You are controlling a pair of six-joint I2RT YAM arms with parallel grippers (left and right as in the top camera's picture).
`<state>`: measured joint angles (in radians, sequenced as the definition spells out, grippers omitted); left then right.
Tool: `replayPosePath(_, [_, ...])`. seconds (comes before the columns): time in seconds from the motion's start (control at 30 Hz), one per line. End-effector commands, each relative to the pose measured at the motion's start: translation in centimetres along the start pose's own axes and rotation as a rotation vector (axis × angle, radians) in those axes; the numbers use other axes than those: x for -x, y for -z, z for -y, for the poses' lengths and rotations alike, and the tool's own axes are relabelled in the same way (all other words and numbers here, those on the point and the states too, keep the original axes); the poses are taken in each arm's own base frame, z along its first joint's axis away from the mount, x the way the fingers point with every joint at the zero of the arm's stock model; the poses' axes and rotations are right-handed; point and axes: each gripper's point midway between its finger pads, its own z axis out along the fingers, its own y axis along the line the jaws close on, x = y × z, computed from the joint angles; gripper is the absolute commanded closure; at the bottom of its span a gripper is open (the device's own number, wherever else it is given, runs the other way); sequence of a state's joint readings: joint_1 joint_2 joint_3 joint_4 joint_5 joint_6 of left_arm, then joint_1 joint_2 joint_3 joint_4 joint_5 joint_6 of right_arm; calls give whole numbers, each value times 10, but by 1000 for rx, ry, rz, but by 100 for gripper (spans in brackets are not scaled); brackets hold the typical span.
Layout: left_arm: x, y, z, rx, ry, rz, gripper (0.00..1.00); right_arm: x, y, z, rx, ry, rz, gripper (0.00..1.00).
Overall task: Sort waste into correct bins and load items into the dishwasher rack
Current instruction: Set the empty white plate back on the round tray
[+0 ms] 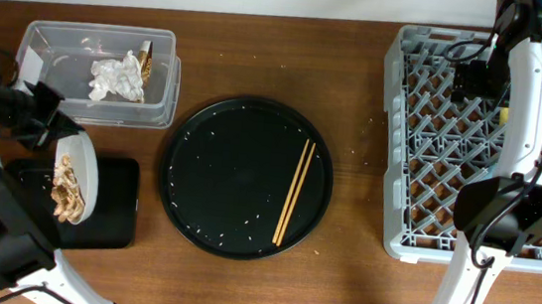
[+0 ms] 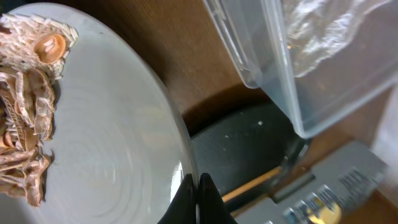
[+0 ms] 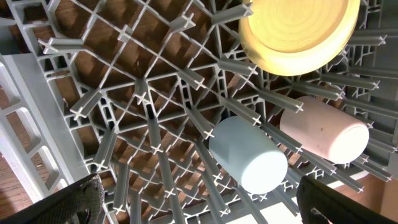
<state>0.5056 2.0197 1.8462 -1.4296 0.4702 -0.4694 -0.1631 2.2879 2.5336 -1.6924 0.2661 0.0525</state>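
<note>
The plate [image 2: 112, 143] with scraps [image 2: 25, 124] is gripped at its rim by the left end effector [image 2: 198, 194], tilted over the black tray [image 1: 118, 207], lower left. Above the rack [image 3: 124, 93], the right end effector [image 3: 205, 208] is spread open.

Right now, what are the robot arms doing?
The left claw holds the grey plate, tilted, with food scraps on it, above the shallow black tray. The right claw hangs open over the rack, where the yellow bowl, blue cup and pink cup lie. The chopsticks rest on the round black tray.
</note>
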Motion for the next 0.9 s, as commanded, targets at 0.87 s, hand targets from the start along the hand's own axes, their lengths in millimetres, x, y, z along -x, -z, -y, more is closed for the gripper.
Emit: replayPosePath(0.87, [-40, 96, 17, -578, -208, -76, 99, -1, 13, 7, -14, -21, 28, 2])
